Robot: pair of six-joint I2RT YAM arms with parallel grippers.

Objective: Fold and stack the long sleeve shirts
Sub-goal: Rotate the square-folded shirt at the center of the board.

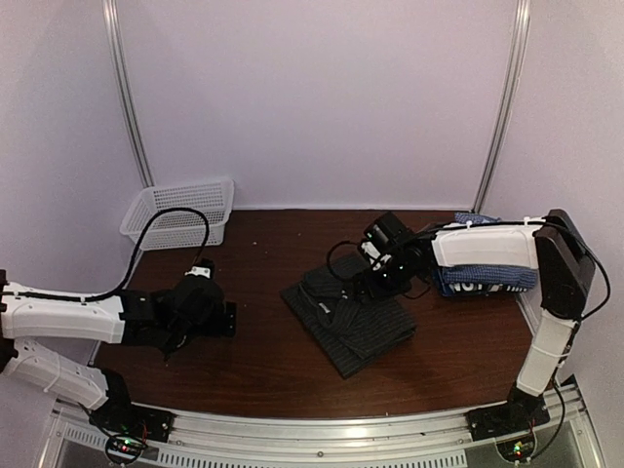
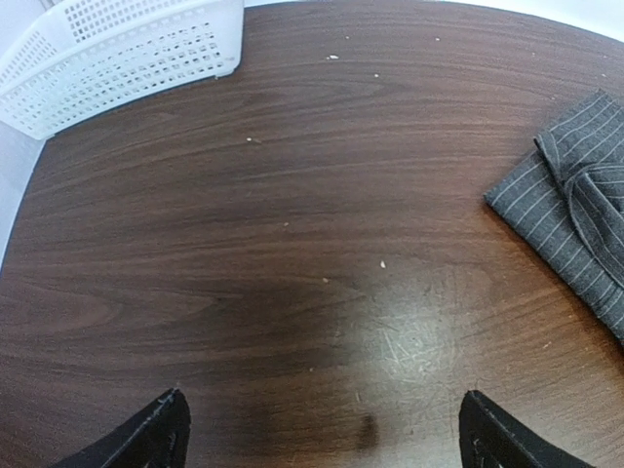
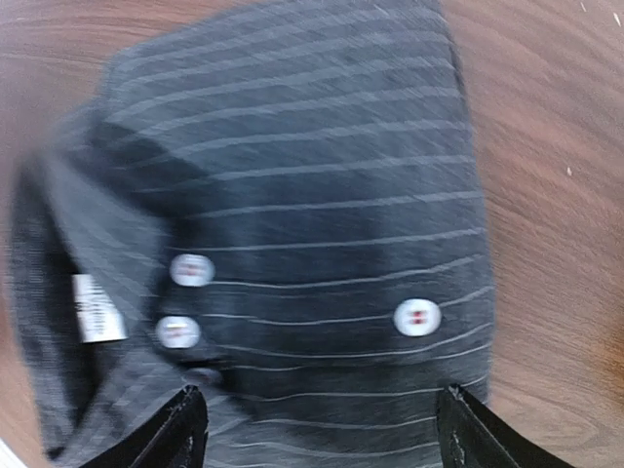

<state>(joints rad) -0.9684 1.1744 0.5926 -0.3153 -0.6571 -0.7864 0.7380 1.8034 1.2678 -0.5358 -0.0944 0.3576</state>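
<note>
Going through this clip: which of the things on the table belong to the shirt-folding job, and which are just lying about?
Part of the job:
black pinstriped shirt, folded, mid-table
pile of blue checked and navy shirts, at the right side, partly hidden by the right arm

Just lying about:
white mesh basket, far left corner, apart from both shirts

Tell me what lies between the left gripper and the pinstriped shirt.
Nothing but bare tabletop separates left gripper and pinstriped shirt, seen in the left wrist view.
</note>
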